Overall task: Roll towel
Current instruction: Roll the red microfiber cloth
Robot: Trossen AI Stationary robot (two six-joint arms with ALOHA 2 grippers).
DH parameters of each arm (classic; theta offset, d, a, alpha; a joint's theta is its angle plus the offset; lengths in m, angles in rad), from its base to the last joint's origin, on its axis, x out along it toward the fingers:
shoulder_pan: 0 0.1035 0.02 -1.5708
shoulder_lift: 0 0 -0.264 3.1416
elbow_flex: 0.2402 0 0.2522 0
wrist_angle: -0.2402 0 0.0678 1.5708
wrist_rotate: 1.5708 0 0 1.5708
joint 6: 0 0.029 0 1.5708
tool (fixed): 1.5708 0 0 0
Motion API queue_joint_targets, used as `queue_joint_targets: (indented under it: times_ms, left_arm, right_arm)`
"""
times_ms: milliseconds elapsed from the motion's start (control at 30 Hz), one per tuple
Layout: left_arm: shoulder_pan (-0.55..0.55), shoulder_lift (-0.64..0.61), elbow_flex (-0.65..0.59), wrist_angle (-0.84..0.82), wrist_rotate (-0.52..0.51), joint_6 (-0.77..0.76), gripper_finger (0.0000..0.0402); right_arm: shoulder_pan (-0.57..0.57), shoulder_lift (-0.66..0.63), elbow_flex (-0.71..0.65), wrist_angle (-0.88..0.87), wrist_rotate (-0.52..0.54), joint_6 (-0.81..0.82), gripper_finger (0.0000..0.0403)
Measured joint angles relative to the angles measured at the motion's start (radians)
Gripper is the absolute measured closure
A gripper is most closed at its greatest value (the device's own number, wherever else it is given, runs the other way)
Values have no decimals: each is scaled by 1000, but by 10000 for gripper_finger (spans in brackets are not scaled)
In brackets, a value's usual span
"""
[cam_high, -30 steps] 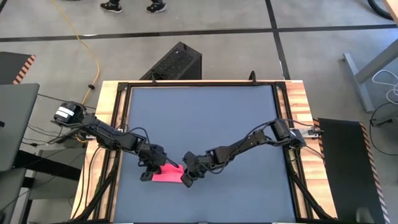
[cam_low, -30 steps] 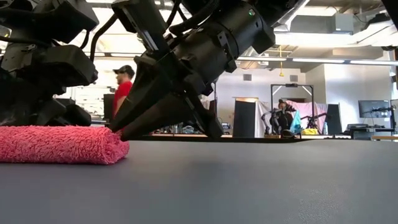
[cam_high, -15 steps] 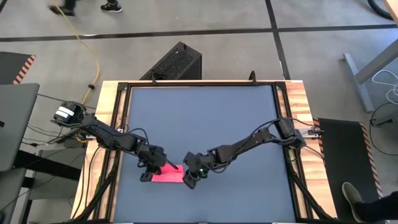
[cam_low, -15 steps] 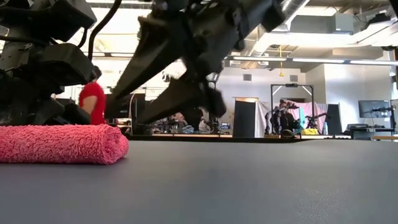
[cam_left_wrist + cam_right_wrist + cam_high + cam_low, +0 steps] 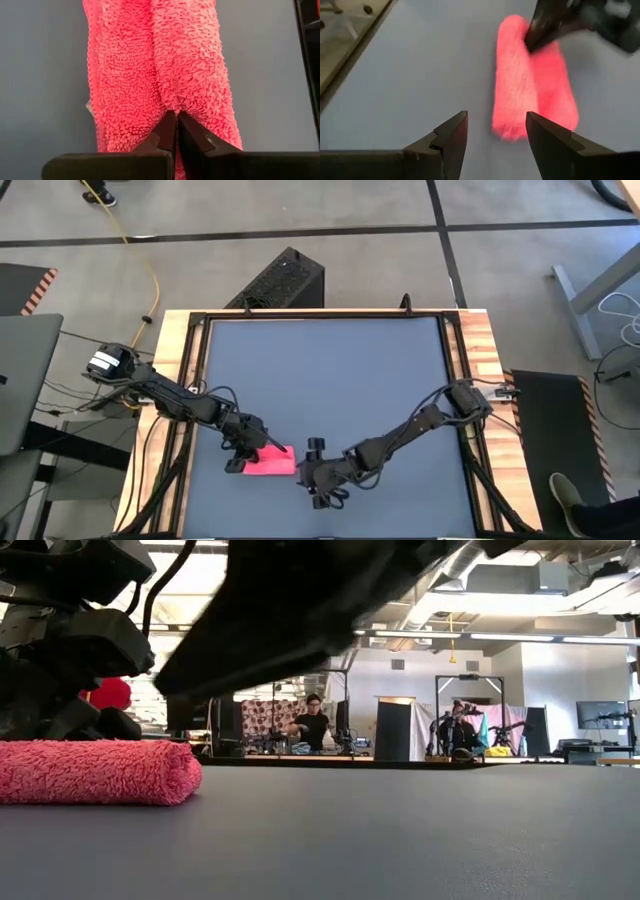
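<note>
The pink-red towel (image 5: 270, 462) lies near the table's front edge as a short, thick roll with a flatter layer beside it (image 5: 120, 90), resting on the dark mat (image 5: 330, 380). My left gripper (image 5: 262, 448) is shut, its tips in the towel's lengthwise crease (image 5: 172, 116). My right gripper (image 5: 496, 131) stands open just off the towel's right end (image 5: 512, 131), toward the table's near edge, with nothing between its fingers. In the low view the towel (image 5: 95, 772) shows lengthwise below the left gripper (image 5: 70, 660); the right arm (image 5: 300, 600) is a dark blur overhead. My left gripper presses its shut fingertips (image 5: 167, 125) into the crease (image 5: 170, 102) between the towel's rolled part and its flatter layer, near the towel's left end. The fingers slant down from the table's left and lie along the crease. Whether cloth is pinched between them I cannot tell. The towel lies on the mat.
The mat stretches bare toward the far and right sides. Wooden table rims (image 5: 480, 350) flank it. A black box (image 5: 285, 280) stands on the floor beyond the far edge. A person (image 5: 312, 725) stands in the room behind the table.
My right gripper has opened, let go of the towel's right end and drawn back toward the table's near edge, rising off the mat. The towel has stayed where it was under my left gripper.
</note>
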Motion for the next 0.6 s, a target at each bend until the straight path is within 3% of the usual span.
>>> queue_joint_targets:
  times_ms: [167,600]
  left_arm:
    - [0,0,0,-4,-5,-19,401]
    - [0,0,1,-6,-3,42,402]
  right_arm:
    - [-15,31,2,62,8,-82,178]
    - [-40,56,2,81,12,-100,191]
